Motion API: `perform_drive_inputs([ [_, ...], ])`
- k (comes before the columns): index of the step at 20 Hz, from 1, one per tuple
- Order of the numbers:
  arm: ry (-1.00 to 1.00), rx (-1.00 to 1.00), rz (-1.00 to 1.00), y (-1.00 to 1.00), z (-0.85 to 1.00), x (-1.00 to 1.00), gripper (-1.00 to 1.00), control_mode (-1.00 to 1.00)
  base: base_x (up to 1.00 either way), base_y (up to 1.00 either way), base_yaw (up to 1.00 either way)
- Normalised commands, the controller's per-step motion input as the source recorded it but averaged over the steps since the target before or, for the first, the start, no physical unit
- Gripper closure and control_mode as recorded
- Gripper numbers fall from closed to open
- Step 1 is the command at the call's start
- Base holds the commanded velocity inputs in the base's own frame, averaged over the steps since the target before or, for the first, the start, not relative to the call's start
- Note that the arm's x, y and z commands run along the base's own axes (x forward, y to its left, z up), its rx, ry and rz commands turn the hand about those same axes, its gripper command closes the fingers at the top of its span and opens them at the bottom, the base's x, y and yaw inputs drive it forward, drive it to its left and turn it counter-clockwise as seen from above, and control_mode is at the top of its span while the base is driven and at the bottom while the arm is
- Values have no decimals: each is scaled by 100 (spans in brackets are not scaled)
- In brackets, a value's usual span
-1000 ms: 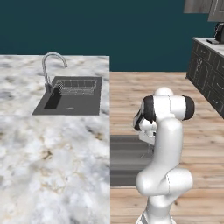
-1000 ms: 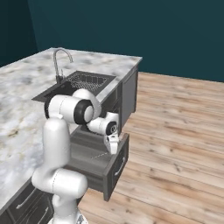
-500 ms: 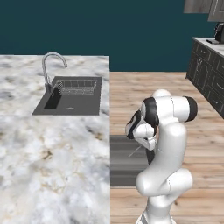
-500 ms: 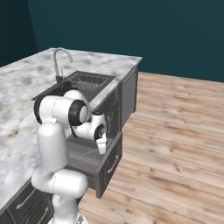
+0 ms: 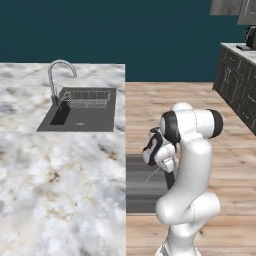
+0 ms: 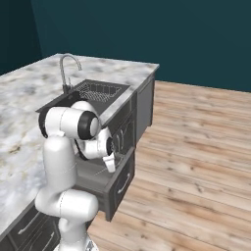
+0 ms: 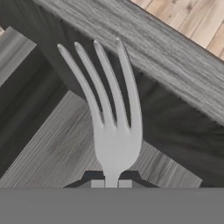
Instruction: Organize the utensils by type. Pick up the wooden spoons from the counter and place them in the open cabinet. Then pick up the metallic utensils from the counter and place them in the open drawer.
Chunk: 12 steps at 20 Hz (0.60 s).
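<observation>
And here's the fork right in front of the hand camera, four tines fanning away from the lens, its neck running down between the fingertips. The pincer is clamped on the fork's handle, jaws nearly together on that thin strip of metal. In the left base view the fork shows as a pale sliver slanting down from the hand.

How will it handle? By the look of it, light, rigid and smooth: it won't bend or break, but a slim polished handle could twist or slide in a narrow grip. Held near the neck, as it seems to be, the tines stick out well ahead, so any tilt of the wrist swings them. A hold on the flat of the handle looks like the safest place.

Now the arm: it's folded tight, elbow high, forearm tucked in and the pincer pointing downward over the open drawer, which juts from the near side of the kitchen counter. The dark grey drawer floor lies right beneath the tines.
</observation>
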Motion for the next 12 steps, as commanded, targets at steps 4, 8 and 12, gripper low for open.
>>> perform_drive_inputs([
  [4,0,-1,0,-58,-30,-34,100,-100,0,0,0],
  [8,0,0,-1,-64,-32,-32,100,-100,0,0,0],
  [12,0,0,0,-53,-23,-28,100,-100,0,0,0],
])
